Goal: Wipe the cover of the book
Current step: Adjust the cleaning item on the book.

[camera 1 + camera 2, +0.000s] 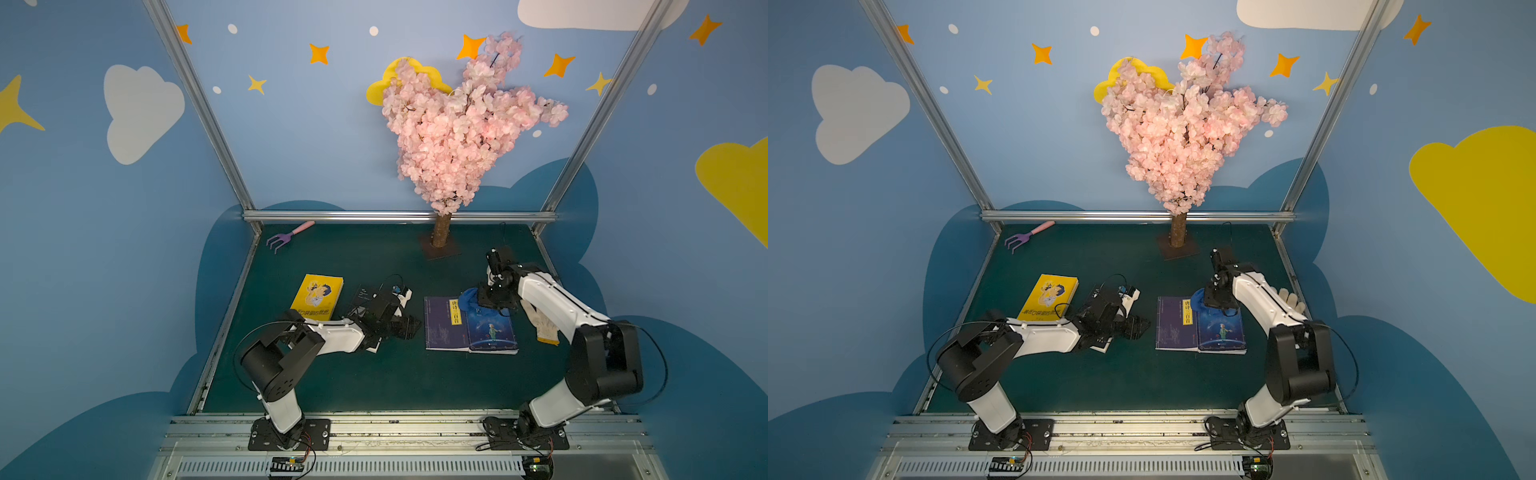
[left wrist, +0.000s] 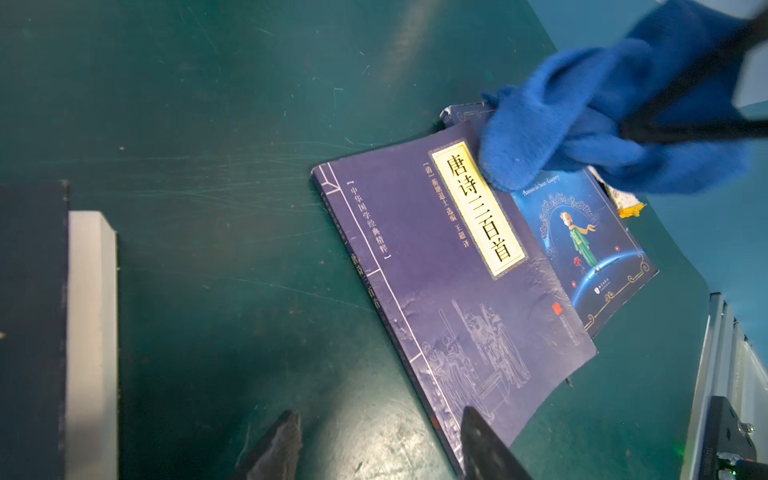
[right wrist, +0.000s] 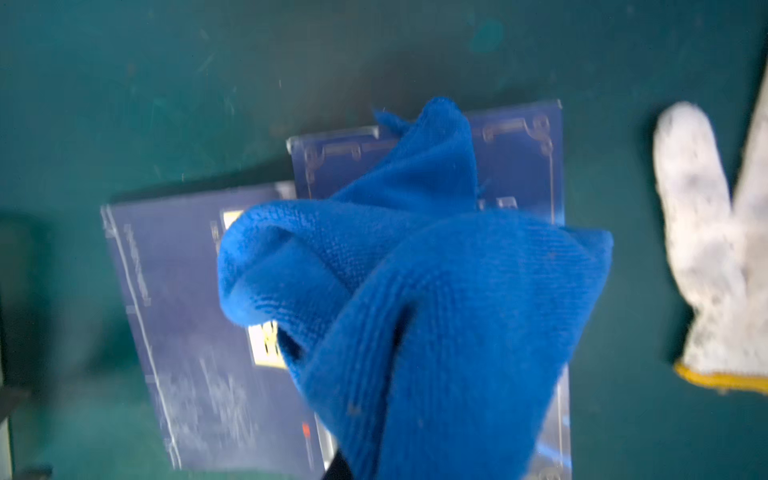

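Holding a blue cloth [image 1: 468,296] on the far end of the blue book [image 1: 492,330], the right gripper [image 1: 490,302] clamps it tight.
It lies right of centre, overlapped by a purple book [image 1: 439,326]; the left gripper [image 1: 409,327] hovers nearby, jaws apart, empty.

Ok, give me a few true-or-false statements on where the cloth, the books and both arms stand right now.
1. The right gripper is shut on the blue cloth. True.
2. The blue cloth hangs over the yellow book. False: it is over the purple book and the blue book; the yellow book lies apart from them.
3. The left gripper has its fingers clamped on the purple book. False: they stand apart, holding nothing.
4. A white glove lies on the mat beside the blue book. True.
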Robot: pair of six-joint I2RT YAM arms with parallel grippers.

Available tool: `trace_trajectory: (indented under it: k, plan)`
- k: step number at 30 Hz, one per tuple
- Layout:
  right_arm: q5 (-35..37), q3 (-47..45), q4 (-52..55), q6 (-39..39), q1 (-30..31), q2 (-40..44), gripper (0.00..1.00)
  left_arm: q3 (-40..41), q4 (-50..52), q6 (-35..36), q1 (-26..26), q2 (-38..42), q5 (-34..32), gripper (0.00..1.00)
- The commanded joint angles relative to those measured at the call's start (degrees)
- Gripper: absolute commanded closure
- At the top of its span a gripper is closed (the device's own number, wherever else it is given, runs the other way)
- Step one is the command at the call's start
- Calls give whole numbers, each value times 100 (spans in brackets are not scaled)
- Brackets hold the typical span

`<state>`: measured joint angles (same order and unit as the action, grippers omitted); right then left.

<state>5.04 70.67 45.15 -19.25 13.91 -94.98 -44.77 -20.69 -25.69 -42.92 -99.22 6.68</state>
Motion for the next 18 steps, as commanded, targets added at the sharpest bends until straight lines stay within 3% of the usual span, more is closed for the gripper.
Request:
trace_trajectory:
  k: [1,3,8,10,14,18]
  plan:
    - [85,554,498,9,-58,-639,88,-34,-20,93,-10,130,59,37]
    - [31,696,458,15,-49,-905,80,-38,-49,53,-12,94,117,38]
    - [-59,613,273,44,22,-713,29,-83,-68,25,-8,18,257,40]
    - [-34,487,191,43,50,-441,16,-95,-72,31,-14,-1,270,40]
    - [116,401,-14,110,18,-289,12,-97,-55,56,-13,1,278,41]
    - [345,840,202,33,-48,-955,13,-89,-15,95,-9,46,253,42]
